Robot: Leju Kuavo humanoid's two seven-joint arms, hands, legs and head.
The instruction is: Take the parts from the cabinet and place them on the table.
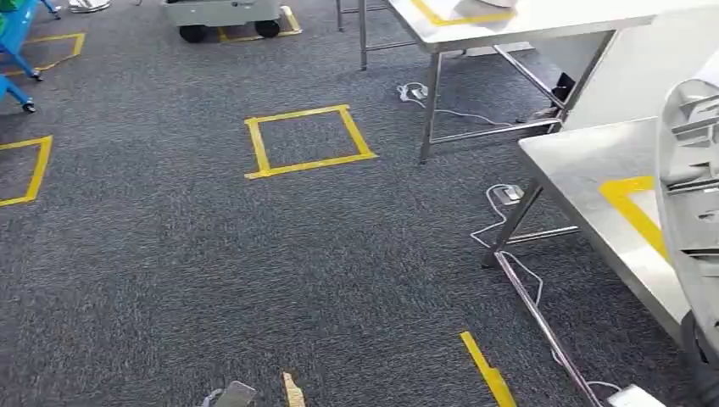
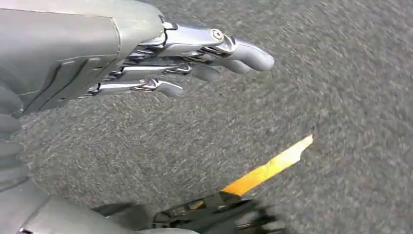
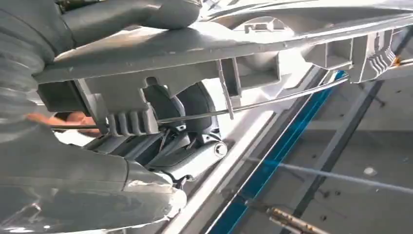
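Grey carpet (image 1: 169, 280) with yellow tape square (image 1: 308, 141) left of steel tabletop (image 1: 585, 182). Right robot hand (image 3: 180, 146) grips grey part (image 3: 204, 53); left robot hand (image 2: 195, 61) empty, fingers apart.

No text, label, brand, number or sign can be read in any of the views. The only markings are plain yellow tape: outlines on the grey carpet (image 1: 169, 271), tape on the steel worktops (image 1: 585, 178), and strips on the floor; none carries lettering.
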